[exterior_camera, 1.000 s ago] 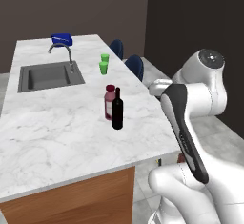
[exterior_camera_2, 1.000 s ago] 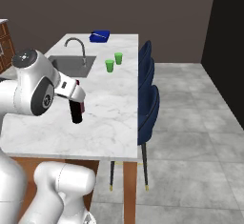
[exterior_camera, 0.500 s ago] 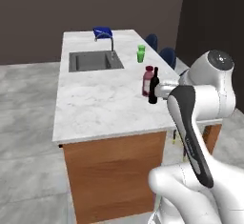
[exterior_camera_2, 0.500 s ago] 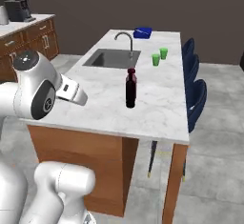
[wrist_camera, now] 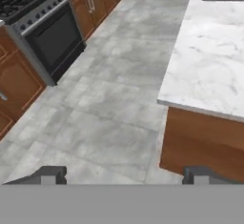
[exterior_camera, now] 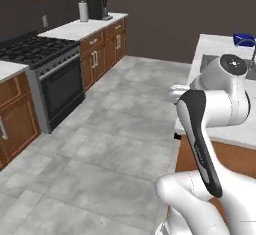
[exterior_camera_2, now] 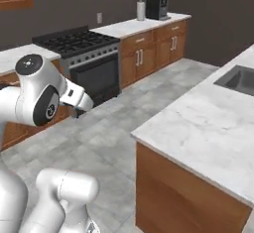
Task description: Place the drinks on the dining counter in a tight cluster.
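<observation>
Over grey floor beside the dining counter (wrist_camera: 209, 70), end effector (wrist_camera: 123, 174) spread, empty

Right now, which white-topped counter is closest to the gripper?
The white marble island counter with wooden base and inset dark sink: its corner is just ahead of the open gripper. The white wall counter with the black coffee machine lies across the floor.
</observation>
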Motion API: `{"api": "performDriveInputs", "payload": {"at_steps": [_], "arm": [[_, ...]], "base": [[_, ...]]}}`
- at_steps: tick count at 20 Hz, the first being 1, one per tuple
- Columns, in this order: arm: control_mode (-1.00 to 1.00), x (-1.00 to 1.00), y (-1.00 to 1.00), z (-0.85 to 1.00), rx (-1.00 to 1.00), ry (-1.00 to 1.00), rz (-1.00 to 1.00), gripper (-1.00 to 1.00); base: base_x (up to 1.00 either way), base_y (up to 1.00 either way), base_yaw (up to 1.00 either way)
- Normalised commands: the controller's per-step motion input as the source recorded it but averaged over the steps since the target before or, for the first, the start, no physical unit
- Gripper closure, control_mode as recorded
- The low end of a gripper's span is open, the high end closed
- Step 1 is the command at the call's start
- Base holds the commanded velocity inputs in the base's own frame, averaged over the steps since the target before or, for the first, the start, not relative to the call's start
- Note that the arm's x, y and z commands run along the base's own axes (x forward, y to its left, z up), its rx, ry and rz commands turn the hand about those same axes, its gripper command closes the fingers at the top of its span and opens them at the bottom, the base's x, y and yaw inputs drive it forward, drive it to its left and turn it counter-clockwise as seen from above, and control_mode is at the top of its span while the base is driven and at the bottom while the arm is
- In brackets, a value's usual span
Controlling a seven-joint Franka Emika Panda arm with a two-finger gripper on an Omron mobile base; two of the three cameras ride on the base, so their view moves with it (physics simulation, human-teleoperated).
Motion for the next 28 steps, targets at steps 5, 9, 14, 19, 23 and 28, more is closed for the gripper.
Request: {"api": "performDriveInputs", "payload": {"at_steps": [5, 9, 14, 19, 23, 28], "arm": [[1.0, 0.0, 0.0, 0.0, 0.0, 0.0, 0.0, -1.0], [1.0, 0.0, 0.0, 0.0, 0.0, 0.0, 0.0, -1.0], [1.0, 0.0, 0.0, 0.0, 0.0, 0.0, 0.0, -1.0], [1.0, 0.0, 0.0, 0.0, 0.0, 0.0, 0.0, -1.0], [1.0, 0.0, 0.0, 0.0, 0.0, 0.0, 0.0, -1.0], [1.0, 0.0, 0.0, 0.0, 0.0, 0.0, 0.0, -1.0]], "base": [[0.0, 0.87, 0.86], [0.03, 0.83, 0.85], [0.67, 0.45, 0.65], [1.0, -0.09, 0.14], [1.0, -0.24, 0.08], [1.0, -0.29, 0.09]]}}
